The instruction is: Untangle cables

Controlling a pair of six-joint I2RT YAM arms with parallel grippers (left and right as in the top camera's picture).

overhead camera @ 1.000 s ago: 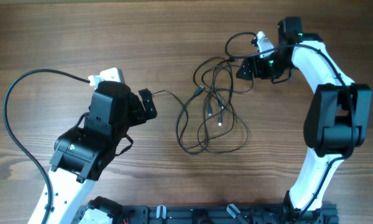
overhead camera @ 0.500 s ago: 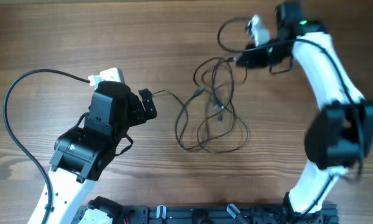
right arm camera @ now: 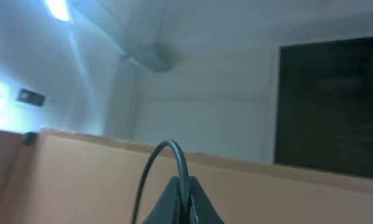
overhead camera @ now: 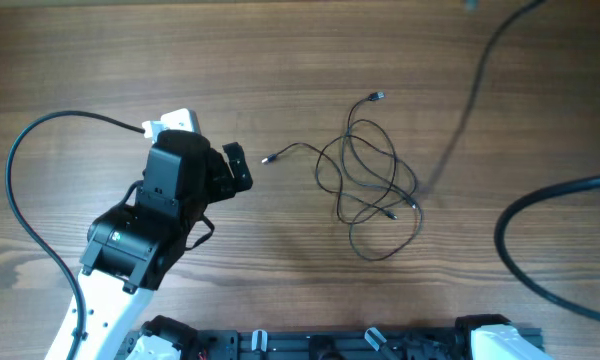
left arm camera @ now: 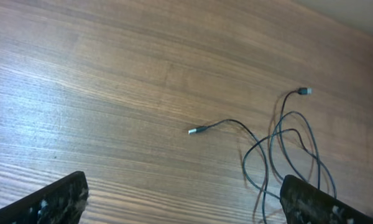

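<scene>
One tangle of cables [overhead camera: 370,180], four plug ends [overhead camera: 377,96] visible.

- Thick black cable [overhead camera: 525,270], overhead: blurred, cut off by the right edge of the frame.
- Strand [overhead camera: 460,110]: blurred, cut off at the top edge; its join with the cables [overhead camera: 375,185] cannot be made out.
- Right gripper [right arm camera: 183,202]: pinched on the strand, cut off by the wrist view's bottom edge.
- Left gripper [left arm camera: 186,198]: only two fingertips [left arm camera: 314,200] are shown.
- Cables' lower loops: hidden behind one fingertip.
- Number of cords: too finely crossed to be told.
</scene>
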